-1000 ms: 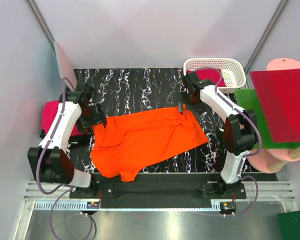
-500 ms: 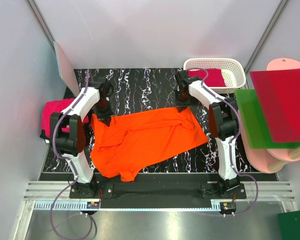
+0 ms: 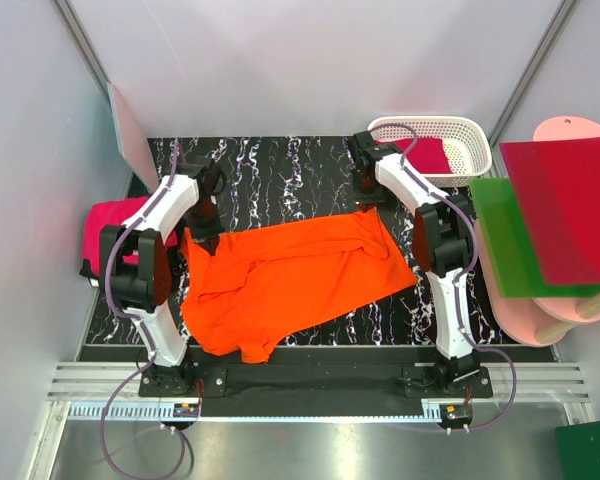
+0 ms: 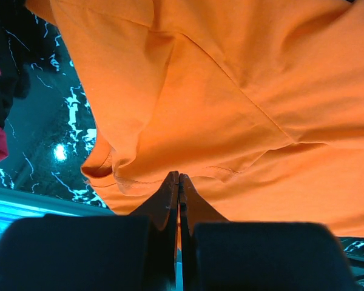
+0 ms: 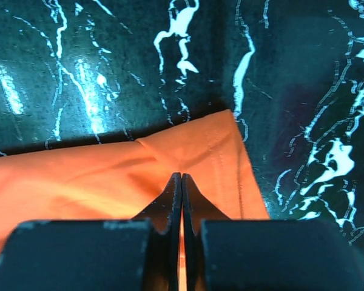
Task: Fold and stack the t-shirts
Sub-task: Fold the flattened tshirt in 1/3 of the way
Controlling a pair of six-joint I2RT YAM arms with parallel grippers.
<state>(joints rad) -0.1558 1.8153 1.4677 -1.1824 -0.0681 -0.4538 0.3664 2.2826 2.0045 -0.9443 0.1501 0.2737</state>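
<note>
I see the orange t-shirt (image 3: pixel 290 275) lying spread and rumpled across the middle of the black marbled table (image 3: pixel 280 170), its long side running from near left to far right. Both arms reach out to its far edge. The left claw (image 3: pixel 202 230) sits at the shirt's far left corner; in its wrist view the left claw (image 4: pixel 178 176) has its two fingers pressed tight together, holding nothing, above the orange cloth. The right claw (image 3: pixel 368 200) is at the far right corner, and from its own camera the right claw (image 5: pixel 181 176) is likewise closed with no gap, biting a small gather of orange fabric just inside the corner (the wrinkles run straight to the tips). A magenta t-shirt (image 3: pixel 105 225) lies bunched at the left edge of the table, beside the left arm. Another pink t-shirt (image 3: pixel 425 155) rests inside the white basket (image 3: pixel 475 130) at the far right corner.
</note>
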